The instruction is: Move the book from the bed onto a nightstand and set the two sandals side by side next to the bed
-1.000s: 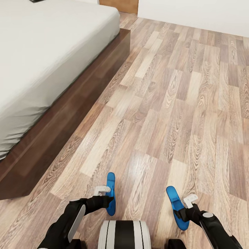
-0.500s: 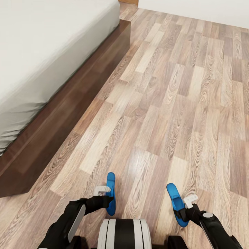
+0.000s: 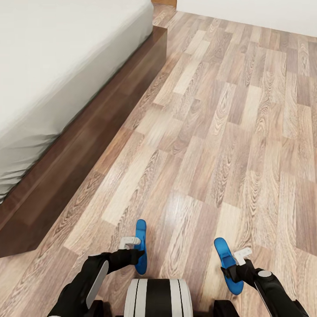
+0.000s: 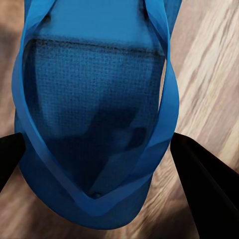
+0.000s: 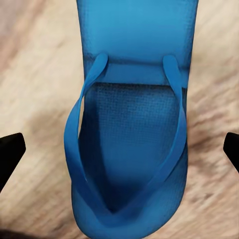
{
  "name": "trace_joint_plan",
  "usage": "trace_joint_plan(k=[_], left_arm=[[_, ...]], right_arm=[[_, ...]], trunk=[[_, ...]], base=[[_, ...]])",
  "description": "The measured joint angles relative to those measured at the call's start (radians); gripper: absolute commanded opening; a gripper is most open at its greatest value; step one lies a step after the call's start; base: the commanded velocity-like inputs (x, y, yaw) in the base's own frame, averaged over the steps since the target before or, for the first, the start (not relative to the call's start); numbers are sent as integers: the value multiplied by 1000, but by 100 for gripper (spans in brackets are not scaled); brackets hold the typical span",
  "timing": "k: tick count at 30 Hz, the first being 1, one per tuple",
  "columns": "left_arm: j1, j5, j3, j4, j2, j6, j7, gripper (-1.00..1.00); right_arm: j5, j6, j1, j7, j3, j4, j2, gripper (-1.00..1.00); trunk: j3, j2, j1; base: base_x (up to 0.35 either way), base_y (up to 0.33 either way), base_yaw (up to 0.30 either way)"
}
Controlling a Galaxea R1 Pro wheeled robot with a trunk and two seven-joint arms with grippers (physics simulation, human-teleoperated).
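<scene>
Floor [image 3: 229, 132]: wood-look planks in mixed tan, light beige and grey-brown tones, laid in staggered rows running away from the camera, with a pronounced grain pattern and a soft glossy sheen near the lower centre of the head view. Wall [image 3: 264, 11]: plain white, meeting the floor along a straight line across the far upper right. A narrow strip of orange-brown wood [image 3: 164, 2] shows at the top edge, left of the wall; too little is visible to tell what it is.
</scene>
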Motion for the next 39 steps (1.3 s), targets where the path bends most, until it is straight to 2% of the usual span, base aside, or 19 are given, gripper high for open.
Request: trace_joint_plan(k=[15, 31, 39], left_arm=[[0, 0, 0, 0, -1, 0, 0, -100], [0, -1, -2, 0, -1, 0, 0, -100], [0, 0, -2, 0, -2, 0, 0, -100]], right_arm=[[0, 0, 0, 0, 0, 0, 0, 100], [0, 0, 0, 0, 0, 0, 0, 100], [0, 0, 0, 0, -1, -1, 0, 100]], trunk=[[0, 0, 0], [-62, -4, 7], [-62, -4, 7]], base=[[62, 0, 0], [0, 0, 0], [0, 0, 0]])
